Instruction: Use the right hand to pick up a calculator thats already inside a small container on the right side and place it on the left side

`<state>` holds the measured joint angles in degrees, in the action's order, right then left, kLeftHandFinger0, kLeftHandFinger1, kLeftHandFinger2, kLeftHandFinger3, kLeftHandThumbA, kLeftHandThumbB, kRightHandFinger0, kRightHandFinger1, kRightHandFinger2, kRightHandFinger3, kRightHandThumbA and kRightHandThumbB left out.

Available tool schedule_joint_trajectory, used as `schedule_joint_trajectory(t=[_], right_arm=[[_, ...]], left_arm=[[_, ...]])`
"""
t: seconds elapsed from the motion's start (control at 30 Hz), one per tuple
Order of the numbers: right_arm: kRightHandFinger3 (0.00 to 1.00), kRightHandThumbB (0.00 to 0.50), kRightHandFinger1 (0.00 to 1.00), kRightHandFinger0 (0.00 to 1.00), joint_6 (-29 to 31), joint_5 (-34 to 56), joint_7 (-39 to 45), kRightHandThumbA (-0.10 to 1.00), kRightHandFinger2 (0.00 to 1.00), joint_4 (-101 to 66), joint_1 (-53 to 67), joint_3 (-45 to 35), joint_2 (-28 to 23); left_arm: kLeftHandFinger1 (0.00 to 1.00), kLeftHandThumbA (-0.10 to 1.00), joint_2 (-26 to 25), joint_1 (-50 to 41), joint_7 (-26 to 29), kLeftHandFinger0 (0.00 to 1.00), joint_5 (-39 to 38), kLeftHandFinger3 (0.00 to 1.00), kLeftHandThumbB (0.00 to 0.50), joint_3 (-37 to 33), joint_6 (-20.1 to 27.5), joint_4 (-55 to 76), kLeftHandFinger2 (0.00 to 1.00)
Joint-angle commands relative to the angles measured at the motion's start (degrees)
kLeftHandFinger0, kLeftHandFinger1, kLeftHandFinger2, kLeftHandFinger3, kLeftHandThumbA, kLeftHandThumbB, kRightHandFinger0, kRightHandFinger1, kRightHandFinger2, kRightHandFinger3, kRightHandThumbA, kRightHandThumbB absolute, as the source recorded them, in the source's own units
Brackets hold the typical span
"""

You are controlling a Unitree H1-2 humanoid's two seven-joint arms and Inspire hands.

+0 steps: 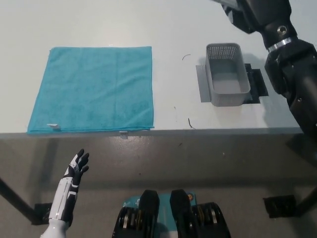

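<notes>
A small grey mesh container (227,74) stands on the right side of the white table, and I see only its bare floor inside. Only a grey edge of the calculator shows at the top of the head view. My black right arm (290,69) reaches up along the right edge. Its hand (242,12) is cut off by the top of the picture, beyond the container's far end, so its fingers are hidden. My white left hand (74,173) hangs open at the lower left, below the table's front edge. A teal cloth (94,89) lies flat on the left side of the table.
The container rests on a grey mat (204,82) with a black piece (258,82) showing at its right. The table's front edge (163,133) runs across the middle of the picture. Dark floor and table legs lie below it.
</notes>
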<state>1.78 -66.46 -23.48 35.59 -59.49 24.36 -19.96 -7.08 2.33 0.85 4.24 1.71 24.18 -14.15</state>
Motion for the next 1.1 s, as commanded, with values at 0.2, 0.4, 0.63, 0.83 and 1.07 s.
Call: schedule_joint_trajectory(t=[0.2, 0.4, 0.63, 0.83, 1.07], right_arm=[[0.79, 0.269, 0.35, 0.0, 0.3, 2.6, -0.8, -0.1, 0.79, 1.7, -9.1, 0.8, 5.8], [0.4, 0.279, 0.16, 0.0, 0.9, 2.1, -4.2, -0.1, 0.6, 11.1, -13.2, 4.2, 12.3], [0.45, 0.279, 0.14, 0.0, 2.4, 5.8, -6.8, -0.1, 0.64, 21.6, -17.4, 4.9, 21.3], [0.58, 0.281, 0.04, 0.0, 3.5, 9.3, -11.2, -0.1, 0.58, 32.5, -21.2, 3.8, 27.9], [0.33, 0.312, 0.0, 0.0, 3.0, 12.4, -7.0, -0.1, 0.36, 40.9, -24.2, 4.2, 32.7]], left_arm=[[1.0, 1.0, -0.5, 0.4, 0.2, 1.0, -0.2, 1.0, 0.0, 0.6, 2.6, 1.6, 1.0], [1.0, 1.0, -0.4, 0.1, 0.0, 1.0, -0.4, 1.0, 0.0, 0.5, 2.5, 1.5, 1.0], [1.0, 1.0, -0.3, 0.0, 0.3, 1.0, 0.4, 1.0, 0.0, 0.4, 2.6, 1.8, 1.0], [1.0, 1.0, -0.6, 0.3, 0.6, 1.0, 1.0, 1.0, 0.0, 0.4, 2.7, 1.4, 1.0], [1.0, 1.0, -0.6, 0.0, 0.4, 1.0, 0.9, 1.0, 0.0, 0.6, 2.7, 1.7, 1.0]])
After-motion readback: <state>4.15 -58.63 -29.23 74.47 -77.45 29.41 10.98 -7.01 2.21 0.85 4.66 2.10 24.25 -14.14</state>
